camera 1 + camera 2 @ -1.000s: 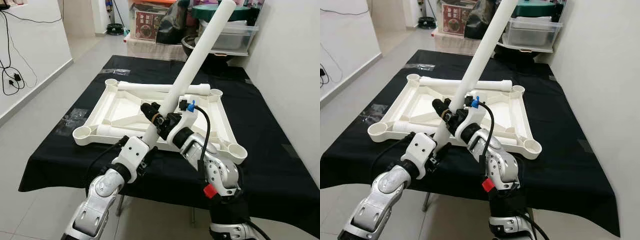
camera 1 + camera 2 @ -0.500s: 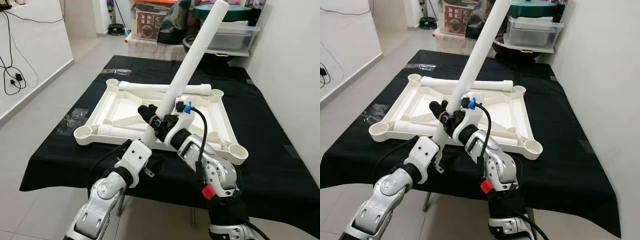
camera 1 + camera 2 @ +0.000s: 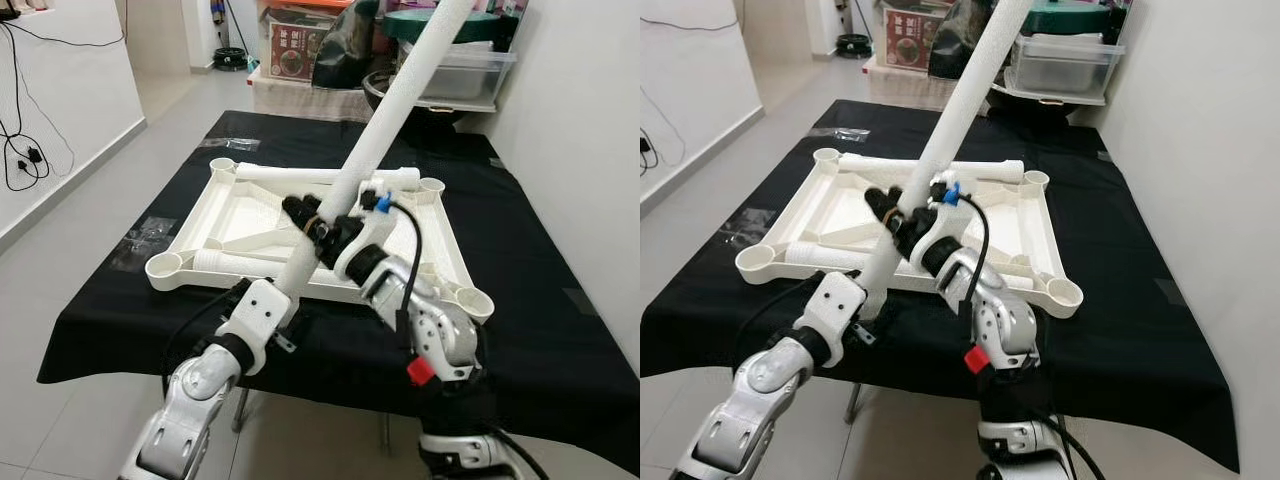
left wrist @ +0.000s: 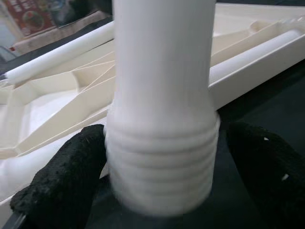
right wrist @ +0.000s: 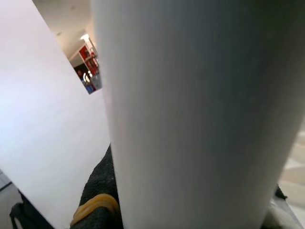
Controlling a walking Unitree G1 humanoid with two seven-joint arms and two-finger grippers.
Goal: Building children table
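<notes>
A long white table leg point(image 3: 398, 95) slants up and away over the upturned white table top point(image 3: 452, 245), which lies on the black-clothed table. My left gripper point(image 4: 162, 179) is open around the leg's threaded lower end, one black finger point(image 4: 62, 176) on each side. My right gripper point(image 3: 318, 228) is shut on the leg higher up, above the top's near rail. The leg point(image 5: 190, 119) is seen close up in the right wrist view. Two more legs lie in the top, one along its far side point(image 3: 320, 176) and one at the near left point(image 3: 240, 262).
Round corner sockets sit at the top's near left point(image 3: 165, 267) and near right point(image 3: 476, 300). The black cloth point(image 3: 545, 330) is bare on the right. Boxes and plastic bins point(image 3: 460, 65) stand behind the table. A white wall runs close along the right; cables point(image 3: 25, 150) hang at the left wall.
My right gripper alone has carried the leg a little up; its upper tip now passes out of the top of the picture.
</notes>
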